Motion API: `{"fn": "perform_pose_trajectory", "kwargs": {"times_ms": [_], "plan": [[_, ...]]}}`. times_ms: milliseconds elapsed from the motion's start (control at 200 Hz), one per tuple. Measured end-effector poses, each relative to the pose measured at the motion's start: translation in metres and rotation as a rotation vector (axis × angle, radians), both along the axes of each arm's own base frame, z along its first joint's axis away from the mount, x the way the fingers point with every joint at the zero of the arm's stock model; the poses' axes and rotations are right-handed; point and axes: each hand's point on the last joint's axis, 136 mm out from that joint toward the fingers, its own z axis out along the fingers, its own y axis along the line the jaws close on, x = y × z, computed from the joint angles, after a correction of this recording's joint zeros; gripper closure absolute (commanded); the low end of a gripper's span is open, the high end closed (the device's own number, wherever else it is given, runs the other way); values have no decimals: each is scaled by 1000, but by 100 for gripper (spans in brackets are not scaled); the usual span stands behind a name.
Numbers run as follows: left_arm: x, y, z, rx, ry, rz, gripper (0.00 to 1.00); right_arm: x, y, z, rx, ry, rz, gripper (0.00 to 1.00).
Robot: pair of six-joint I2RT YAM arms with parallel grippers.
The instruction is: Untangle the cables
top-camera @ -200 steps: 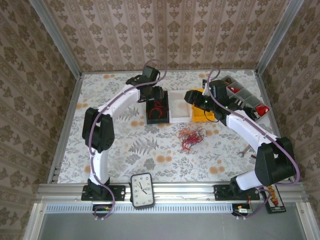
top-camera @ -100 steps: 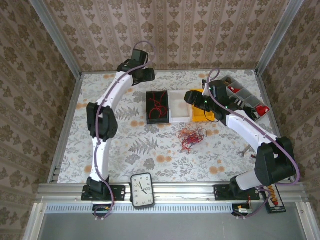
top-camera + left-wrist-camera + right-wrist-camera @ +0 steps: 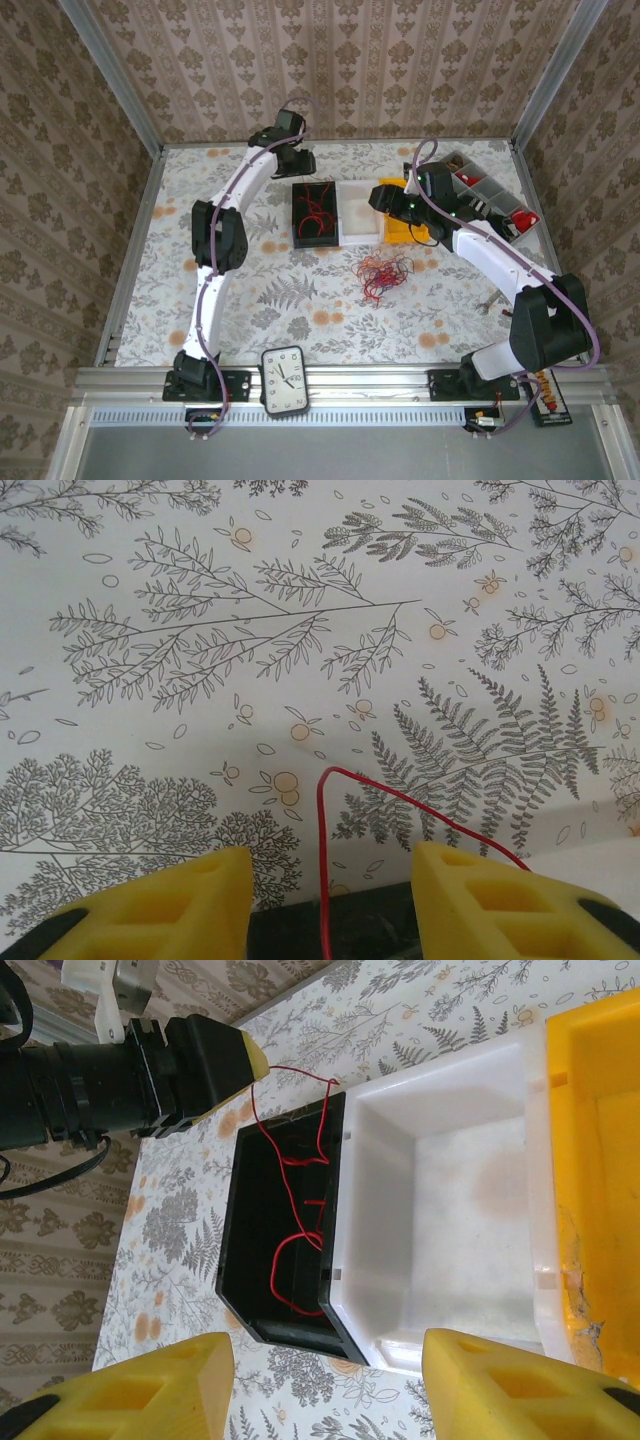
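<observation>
A tangle of red and orange cables (image 3: 382,272) lies on the table in front of the bins. One red cable (image 3: 315,210) lies coiled in the black bin (image 3: 298,240), and its loop (image 3: 272,1272) rests on the bin floor. Its free end (image 3: 322,880) rises over the far rim and runs between my left gripper's (image 3: 332,858) fingers, which stand apart without pinching it. That left gripper (image 3: 297,165) hovers just beyond the bin's far edge. My right gripper (image 3: 328,1345) is open and holds nothing, hanging above the right edge of the white bin.
A yellow bin (image 3: 400,228) stands right of the white bin (image 3: 360,225). A grey compartment tray (image 3: 485,195) sits at the back right, a small metal tool (image 3: 490,303) lies near the right arm, and a clock (image 3: 284,380) stands on the front rail. Patterned walls close the back and sides.
My left arm has pulled back from above the black bin to beyond its far edge, with the red cable's end trailing between its fingers. The right arm has stayed put.
</observation>
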Motion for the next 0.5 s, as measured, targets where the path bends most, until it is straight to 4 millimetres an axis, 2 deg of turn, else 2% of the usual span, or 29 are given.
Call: {"fn": "perform_pose_trajectory", "kwargs": {"times_ms": [190, 350, 500], "plan": [[1, -2, -3, -6, 3, -5, 70, 0, 0, 0, -4, -3, 2, 46], [1, -2, -11, -1, 16, -4, 73, 0, 0, 0, -9, -7, 6, 46], [1, -2, -14, 4, 18, -9, 85, 0, 0, 0, -11, -8, 7, 46]]}}
